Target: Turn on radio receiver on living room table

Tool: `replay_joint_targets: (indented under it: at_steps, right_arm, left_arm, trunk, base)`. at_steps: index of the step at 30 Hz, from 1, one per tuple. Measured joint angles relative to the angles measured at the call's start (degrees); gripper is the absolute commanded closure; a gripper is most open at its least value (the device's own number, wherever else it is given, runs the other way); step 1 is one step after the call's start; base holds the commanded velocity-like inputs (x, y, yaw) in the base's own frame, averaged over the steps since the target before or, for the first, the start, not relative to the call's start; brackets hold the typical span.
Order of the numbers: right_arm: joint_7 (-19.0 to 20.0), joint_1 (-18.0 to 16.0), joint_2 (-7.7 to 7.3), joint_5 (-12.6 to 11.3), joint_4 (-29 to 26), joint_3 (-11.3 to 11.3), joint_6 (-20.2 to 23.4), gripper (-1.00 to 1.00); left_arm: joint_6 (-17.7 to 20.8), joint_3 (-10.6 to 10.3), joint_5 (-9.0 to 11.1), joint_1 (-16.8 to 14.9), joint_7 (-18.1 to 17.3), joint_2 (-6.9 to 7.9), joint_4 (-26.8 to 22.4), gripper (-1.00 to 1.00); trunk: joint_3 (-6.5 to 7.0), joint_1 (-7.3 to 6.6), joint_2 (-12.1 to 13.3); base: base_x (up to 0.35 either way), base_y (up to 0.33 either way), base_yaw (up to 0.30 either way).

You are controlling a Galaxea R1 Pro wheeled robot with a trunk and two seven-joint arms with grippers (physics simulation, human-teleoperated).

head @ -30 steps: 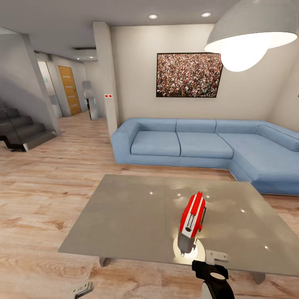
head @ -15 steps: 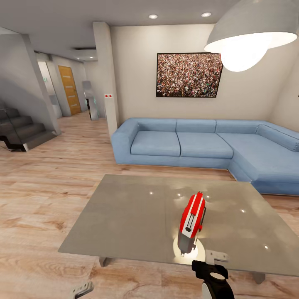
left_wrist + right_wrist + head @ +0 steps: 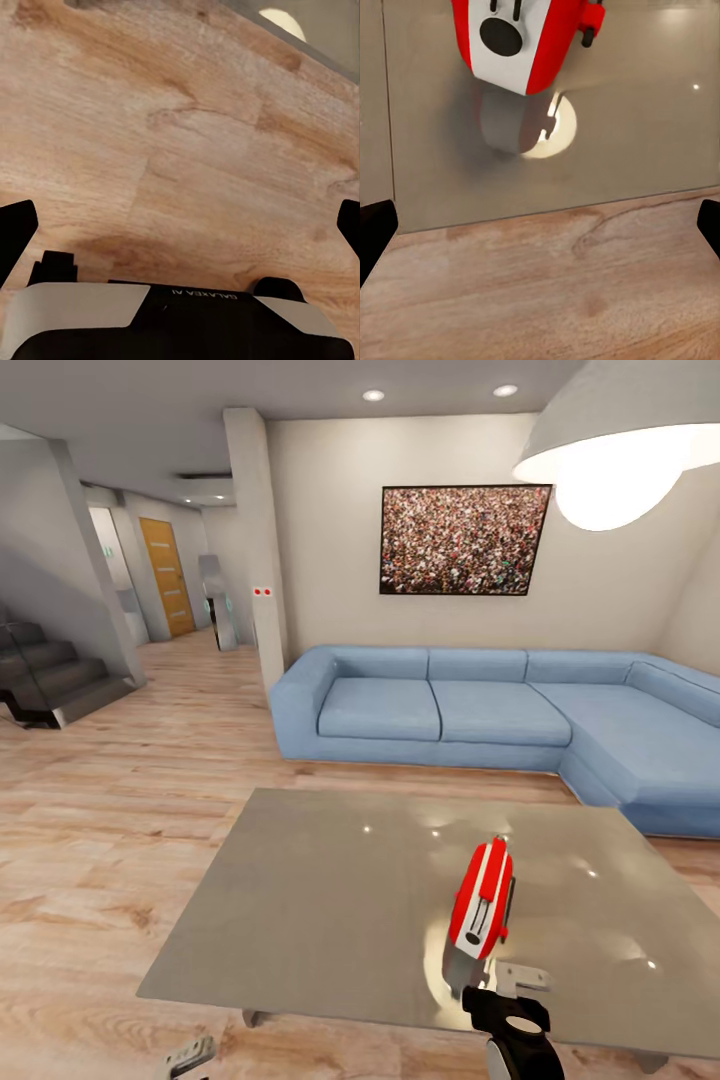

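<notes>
The red radio receiver [image 3: 483, 900] stands upright on the grey table [image 3: 320, 890], near its front edge and right of the middle. In the right wrist view the radio receiver [image 3: 521, 37] shows a white band, a dark round dial and two small knobs. My right gripper [image 3: 508, 1000] hovers just in front of the table's near edge, a short way from the radio; its fingers [image 3: 376, 232] are spread wide, so it is open and empty. My left gripper [image 3: 188, 1054] hangs low at the left over the wood floor, with dark fingertips [image 3: 15, 232] far apart, open.
A blue L-shaped sofa [image 3: 470, 710] runs behind the table, under a crowd-photo picture [image 3: 465, 540]. A white pendant lamp [image 3: 620, 450] hangs at the upper right. Stairs [image 3: 50, 675] and a hallway with a wooden door [image 3: 168, 575] lie to the left. Light wood floor [image 3: 100, 830] surrounds the table.
The whole picture has shifted: the camera has come a little nearer the table, so the radio and table look larger and lower. The radio stays in its place on the table.
</notes>
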Motion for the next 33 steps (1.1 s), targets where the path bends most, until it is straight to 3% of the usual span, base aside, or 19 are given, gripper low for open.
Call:
replay_joint_targets:
  at_steps: [33]
  right_arm:
    - [0.07, 0.0, 0.0, 0.0, 0.0, 0.09, 0.0, -1.0]
  left_arm:
    - [-0.01, 0.13, 0.02, 0.0, 0.05, -0.11, 0.14, -1.0]
  trunk:
    - [0.0, 0.0, 0.0]
  base:
    - [0.005, 0.002, 0.0]
